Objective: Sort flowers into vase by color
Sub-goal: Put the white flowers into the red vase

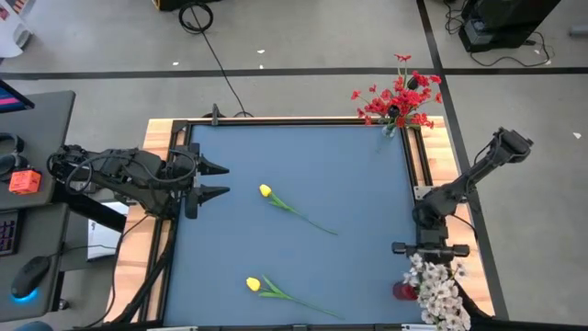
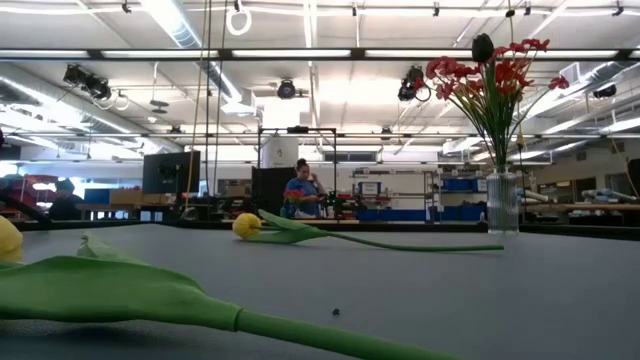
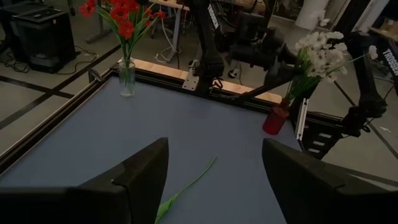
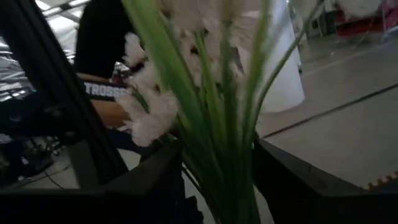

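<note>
High view: red blossom clusters (image 1: 401, 97) in a clear glass vase (image 1: 390, 127) at the blue bench's (image 1: 358, 184) far right corner; whitish-pink sprays (image 1: 439, 290) in a red vase (image 1: 404, 291) near right. Two yellow tulips (image 1: 292, 209) (image 1: 280, 293) lying flat, right of the left gripper (image 1: 217, 181), spread wide. Right wrist view: right gripper (image 4: 217, 177) narrowly around green stems (image 4: 217, 112).

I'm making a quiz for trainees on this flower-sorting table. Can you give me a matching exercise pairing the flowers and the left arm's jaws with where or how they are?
Column 1:
1. red flowers
2. whitish flowers
3. yellow tulips
4. left gripper

Column 2:
A. lying flat on the blue mat
B. in a clear glass vase
C. jaws open, at the mat's edge
D. in a red vase

Pairs: 1-B, 2-D, 3-A, 4-C
</note>
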Robot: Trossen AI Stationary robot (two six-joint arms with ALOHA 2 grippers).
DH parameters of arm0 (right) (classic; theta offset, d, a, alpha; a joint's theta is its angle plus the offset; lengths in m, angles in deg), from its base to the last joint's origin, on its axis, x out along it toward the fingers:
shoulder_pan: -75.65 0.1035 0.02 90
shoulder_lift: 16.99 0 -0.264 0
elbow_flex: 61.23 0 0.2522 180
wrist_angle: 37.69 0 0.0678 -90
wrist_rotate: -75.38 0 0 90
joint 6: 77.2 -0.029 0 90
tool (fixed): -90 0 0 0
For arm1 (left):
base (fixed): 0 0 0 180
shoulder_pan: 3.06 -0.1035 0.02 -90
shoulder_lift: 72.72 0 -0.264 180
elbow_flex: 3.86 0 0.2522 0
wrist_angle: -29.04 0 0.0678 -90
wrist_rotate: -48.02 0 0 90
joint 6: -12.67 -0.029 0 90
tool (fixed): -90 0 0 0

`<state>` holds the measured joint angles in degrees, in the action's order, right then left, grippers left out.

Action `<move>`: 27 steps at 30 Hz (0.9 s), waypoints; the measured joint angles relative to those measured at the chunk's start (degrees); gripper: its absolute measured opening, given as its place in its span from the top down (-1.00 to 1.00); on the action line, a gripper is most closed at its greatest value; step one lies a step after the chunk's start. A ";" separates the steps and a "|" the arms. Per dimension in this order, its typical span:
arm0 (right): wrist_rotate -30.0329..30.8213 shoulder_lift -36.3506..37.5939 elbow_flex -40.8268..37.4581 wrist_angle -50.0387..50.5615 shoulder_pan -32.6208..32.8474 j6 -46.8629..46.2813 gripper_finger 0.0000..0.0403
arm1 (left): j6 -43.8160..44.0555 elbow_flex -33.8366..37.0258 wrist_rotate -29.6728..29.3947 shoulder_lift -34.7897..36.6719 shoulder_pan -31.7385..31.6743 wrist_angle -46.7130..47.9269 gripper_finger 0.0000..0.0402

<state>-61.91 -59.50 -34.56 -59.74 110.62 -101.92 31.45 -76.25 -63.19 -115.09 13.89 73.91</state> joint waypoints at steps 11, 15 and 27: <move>-6.80 5.03 0.00 0.76 -3.10 -3.76 0.02 | 0.01 0.00 0.02 -0.01 0.00 0.01 -0.32; -6.28 5.11 0.00 0.78 -5.15 -1.95 0.06 | 0.01 0.00 0.00 0.01 0.01 0.01 -0.32; -6.12 5.10 0.00 0.34 -16.46 2.67 0.12 | 0.01 0.00 0.01 0.00 0.00 0.00 -0.32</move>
<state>-68.03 -54.40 -34.56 -59.40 94.16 -99.26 31.46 -76.25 -63.18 -115.08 13.89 73.91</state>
